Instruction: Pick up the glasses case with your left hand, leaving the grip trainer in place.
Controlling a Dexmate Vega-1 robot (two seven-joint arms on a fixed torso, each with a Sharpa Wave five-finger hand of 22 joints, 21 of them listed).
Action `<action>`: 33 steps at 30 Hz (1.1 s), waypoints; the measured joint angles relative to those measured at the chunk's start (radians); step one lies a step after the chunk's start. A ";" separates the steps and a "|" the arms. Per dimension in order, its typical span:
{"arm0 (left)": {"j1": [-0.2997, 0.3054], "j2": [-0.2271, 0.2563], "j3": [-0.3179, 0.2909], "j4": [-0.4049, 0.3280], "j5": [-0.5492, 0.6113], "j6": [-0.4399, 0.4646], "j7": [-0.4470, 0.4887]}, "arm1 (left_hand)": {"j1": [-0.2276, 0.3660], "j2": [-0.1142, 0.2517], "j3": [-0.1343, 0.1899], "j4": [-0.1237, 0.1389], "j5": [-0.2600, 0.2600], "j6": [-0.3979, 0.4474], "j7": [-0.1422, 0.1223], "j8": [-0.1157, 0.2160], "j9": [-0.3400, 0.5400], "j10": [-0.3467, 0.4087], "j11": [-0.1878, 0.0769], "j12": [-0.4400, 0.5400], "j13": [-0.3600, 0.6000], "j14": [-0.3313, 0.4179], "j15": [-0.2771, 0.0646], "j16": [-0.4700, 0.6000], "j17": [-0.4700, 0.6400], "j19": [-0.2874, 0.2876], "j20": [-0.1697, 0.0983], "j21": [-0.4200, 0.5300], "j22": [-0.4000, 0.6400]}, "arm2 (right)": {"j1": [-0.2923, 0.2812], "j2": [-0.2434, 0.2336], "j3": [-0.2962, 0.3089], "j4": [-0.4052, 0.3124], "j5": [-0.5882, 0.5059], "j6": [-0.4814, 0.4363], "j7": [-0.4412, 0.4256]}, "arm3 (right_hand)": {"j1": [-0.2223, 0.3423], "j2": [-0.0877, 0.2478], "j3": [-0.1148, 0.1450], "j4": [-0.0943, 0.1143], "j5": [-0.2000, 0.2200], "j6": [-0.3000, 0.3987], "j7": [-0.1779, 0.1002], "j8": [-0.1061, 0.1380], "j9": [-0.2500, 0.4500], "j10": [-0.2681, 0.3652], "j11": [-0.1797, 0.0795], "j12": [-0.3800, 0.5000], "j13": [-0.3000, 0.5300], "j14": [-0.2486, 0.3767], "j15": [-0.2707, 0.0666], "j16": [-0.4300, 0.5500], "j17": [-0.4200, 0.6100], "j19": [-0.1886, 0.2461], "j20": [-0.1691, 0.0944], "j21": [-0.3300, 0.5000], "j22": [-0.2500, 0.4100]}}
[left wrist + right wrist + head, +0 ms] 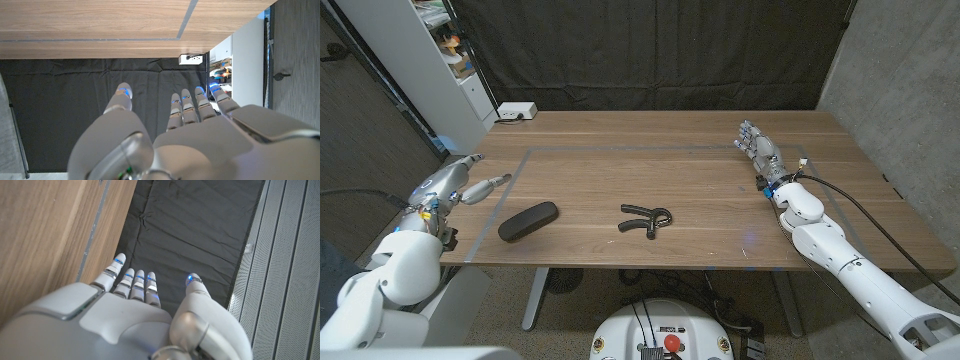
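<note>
The glasses case (pixel 528 221) lies slantwise on the table's (pixel 700 160) left side, just inward of the empty, spread-fingered left hand (pixel 455 185), with the grip trainer (pixel 646 220) farther right.

We see white shelf unit (pixel 440 60) cut off by head view's top-left edge; items on its shelves too small to tell. Small white box (pixel 516 112) at wooden table's (pixel 700 170) far edge: details unreadable. Right arm runs off bottom-right corner.
</note>
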 measured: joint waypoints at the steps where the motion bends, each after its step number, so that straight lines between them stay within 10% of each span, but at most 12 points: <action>1: 0.000 0.000 0.000 0.000 0.002 0.001 -0.001 | -0.004 -0.004 0.000 0.000 0.000 0.000 0.000 -0.003 0.000 0.000 0.000 0.000 0.000 0.000 0.000 0.000 0.000 -0.001 0.001 0.000 0.000 | 0.000 0.000 0.000 -0.001 0.000 0.001 0.000 | 0.000 0.000 0.000 0.000 0.000 0.000 0.000 0.000 0.000 0.000 0.000 0.000 0.000 0.000 0.000 0.000 0.000 0.000 0.000 0.000 0.000; 33: -0.005 0.085 0.018 0.017 0.217 0.002 -0.090 | -0.029 -0.040 -0.030 0.008 0.012 -0.004 -0.004 -0.008 0.005 -0.015 -0.015 -0.005 0.000 -0.004 -0.004 -0.005 0.000 -0.014 0.006 -0.005 0.000 | -0.021 -0.009 0.007 -0.020 -0.001 0.010 -0.006 | -0.003 0.003 -0.004 -0.004 0.000 0.000 0.000 0.000 0.000 0.000 0.000 0.000 0.000 0.007 -0.007 0.008 0.005 0.000 0.000 -0.004 0.000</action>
